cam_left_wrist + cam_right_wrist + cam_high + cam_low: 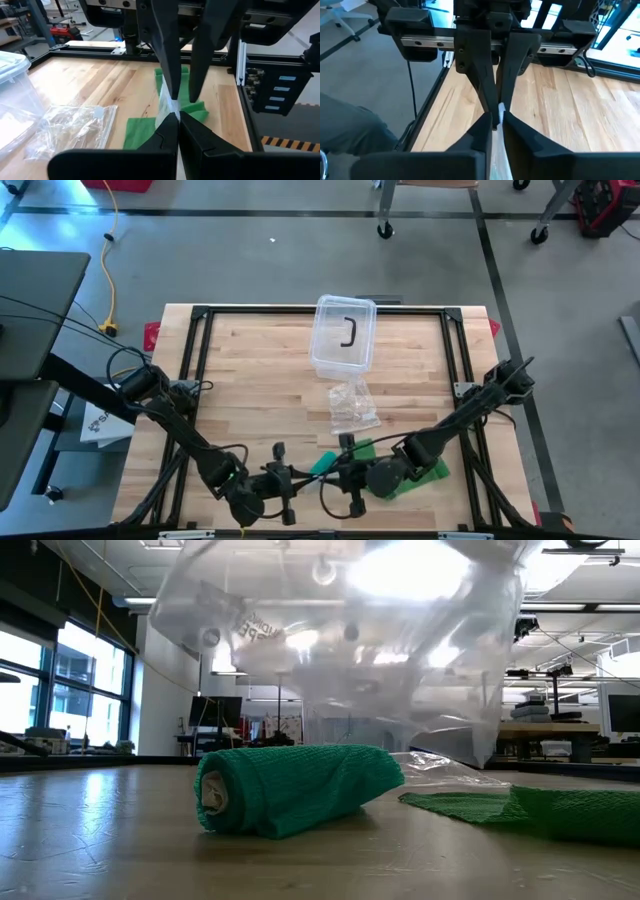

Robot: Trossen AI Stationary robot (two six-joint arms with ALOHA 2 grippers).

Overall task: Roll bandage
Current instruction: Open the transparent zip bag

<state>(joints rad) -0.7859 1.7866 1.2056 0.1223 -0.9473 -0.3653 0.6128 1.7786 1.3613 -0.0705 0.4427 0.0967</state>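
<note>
A teal bandage lies on the wooden table. The roll rests on its side, and a separate green cloth (540, 808) (425, 473) spreads toward the table's right. Above it, near the table's front edge, my left gripper (177, 116) (308, 478) and my right gripper (496, 120) (338, 476) meet tip to tip. Both are shut on a large clear plastic bag, which hangs from them. Neither gripper shows in the low view. My left gripper pinches the bag's edge (500, 107) between its two fingertips, coming nearly level from the table's left. The bag is clear of the table, above the teal bandage. My right gripper pinches the same bag (172, 102) between its fingertips, right against the left gripper's tips, slanting slightly down from the table's right. A pale length of the bag (497, 150) runs back between its fingers.
A crumpled clear plastic bag (352, 405) lies mid-table, behind the bandage. A clear lidded container (343, 335) stands at the far middle. A black metal frame (200, 380) runs round the tabletop. Bare wood lies to the left (250, 390).
</note>
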